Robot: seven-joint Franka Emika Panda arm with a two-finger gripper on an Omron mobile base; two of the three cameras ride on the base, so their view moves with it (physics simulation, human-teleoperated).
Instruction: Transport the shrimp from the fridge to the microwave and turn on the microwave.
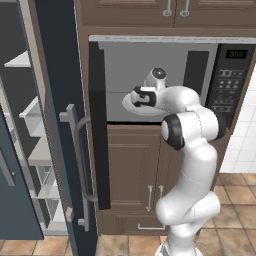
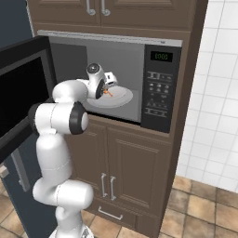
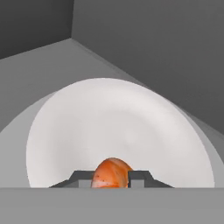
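gripper (image 3: 112,179) clamped on shrimp (image 3: 111,172) above white plate (image 3: 118,127) inside microwave (image 2: 160,88); green display digits unreadable.

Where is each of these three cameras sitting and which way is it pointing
Left base view: behind the arm's left, facing the open microwave and fridge; the arm rises lower right.
Right base view: behind the arm's right, facing the microwave; the arm rises lower left, the gripper inside the cavity.
Hand view: on the hand, looking over the white plate; fingertips pinch the shrimp.
Shared: both base views show the microwave, plate and arm.
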